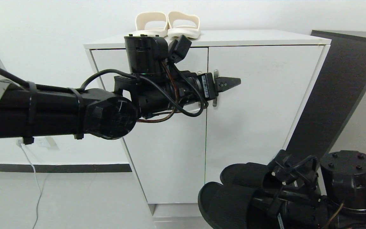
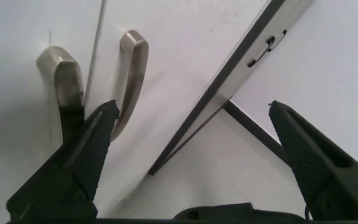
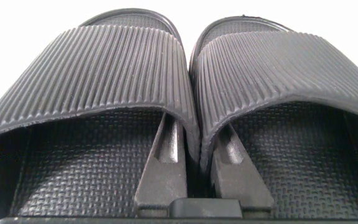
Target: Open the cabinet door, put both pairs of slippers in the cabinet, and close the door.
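Observation:
The white cabinet [image 1: 259, 105] has both doors shut, with two metal handles [image 1: 215, 75] at the middle seam. My left gripper [image 1: 230, 83] is open at handle height, just in front of the right door. In the left wrist view one of its fingers [image 2: 79, 168] lies next to the handles [image 2: 132, 68]; nothing is between the jaws. A cream pair of slippers [image 1: 167, 24] rests on the cabinet top. Low at the right, my right gripper [image 3: 197, 124] is shut on the black pair of slippers [image 1: 233, 197], clamping their touching inner walls [image 3: 191, 93].
A dark panel [image 1: 338, 95] leans along the cabinet's right side. A white cable [image 1: 33, 178] hangs from a wall socket at the lower left. Pale floor [image 1: 75, 197] spreads in front of the cabinet.

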Motion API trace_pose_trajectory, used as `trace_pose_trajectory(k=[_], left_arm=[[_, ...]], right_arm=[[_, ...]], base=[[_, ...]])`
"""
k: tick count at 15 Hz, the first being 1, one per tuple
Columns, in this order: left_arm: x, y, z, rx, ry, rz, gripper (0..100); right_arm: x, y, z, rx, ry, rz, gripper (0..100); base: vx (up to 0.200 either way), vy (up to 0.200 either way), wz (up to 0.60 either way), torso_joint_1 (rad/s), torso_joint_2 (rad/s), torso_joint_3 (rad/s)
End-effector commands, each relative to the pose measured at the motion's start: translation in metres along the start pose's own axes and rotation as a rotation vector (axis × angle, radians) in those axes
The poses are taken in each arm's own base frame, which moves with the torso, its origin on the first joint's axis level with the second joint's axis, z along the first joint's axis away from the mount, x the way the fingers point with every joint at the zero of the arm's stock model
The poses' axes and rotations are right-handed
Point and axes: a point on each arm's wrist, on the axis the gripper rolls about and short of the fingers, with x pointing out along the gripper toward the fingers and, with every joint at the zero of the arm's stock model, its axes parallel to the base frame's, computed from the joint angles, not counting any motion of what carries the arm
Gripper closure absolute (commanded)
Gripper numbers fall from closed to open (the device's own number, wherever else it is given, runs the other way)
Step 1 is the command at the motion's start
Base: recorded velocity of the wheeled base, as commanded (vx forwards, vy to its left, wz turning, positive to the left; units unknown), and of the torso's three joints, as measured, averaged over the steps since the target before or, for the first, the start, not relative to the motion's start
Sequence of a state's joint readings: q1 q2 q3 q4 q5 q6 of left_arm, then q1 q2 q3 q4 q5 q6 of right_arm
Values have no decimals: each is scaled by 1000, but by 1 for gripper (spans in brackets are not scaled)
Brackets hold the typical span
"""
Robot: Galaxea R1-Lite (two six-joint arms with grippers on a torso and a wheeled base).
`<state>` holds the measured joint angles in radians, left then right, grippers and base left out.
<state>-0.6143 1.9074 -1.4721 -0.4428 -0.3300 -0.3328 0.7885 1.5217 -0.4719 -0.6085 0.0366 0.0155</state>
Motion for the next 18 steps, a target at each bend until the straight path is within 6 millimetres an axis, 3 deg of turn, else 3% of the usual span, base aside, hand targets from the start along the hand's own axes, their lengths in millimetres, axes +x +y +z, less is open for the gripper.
trace_pose_trajectory(k=[1, 7, 8, 18], left_arm=[[5, 4, -1, 0, -3, 8, 0], [19, 8, 2, -3, 7, 10, 0], [19, 8, 2, -3, 7, 10, 100], [11, -2, -13, -16, 57, -4, 100]], right_arm=[[0, 0, 0, 0, 2, 0, 100], [0, 0, 0, 0, 2, 0, 100], [0, 0, -1, 0, 4, 0, 100], [-2, 0, -4, 3, 2, 11, 100]], base=[[0, 0, 0, 0, 0, 0], [0, 0, 0, 0, 0, 0], [0, 0, 0, 0, 0, 0], [0, 0, 0, 0, 0, 0]])
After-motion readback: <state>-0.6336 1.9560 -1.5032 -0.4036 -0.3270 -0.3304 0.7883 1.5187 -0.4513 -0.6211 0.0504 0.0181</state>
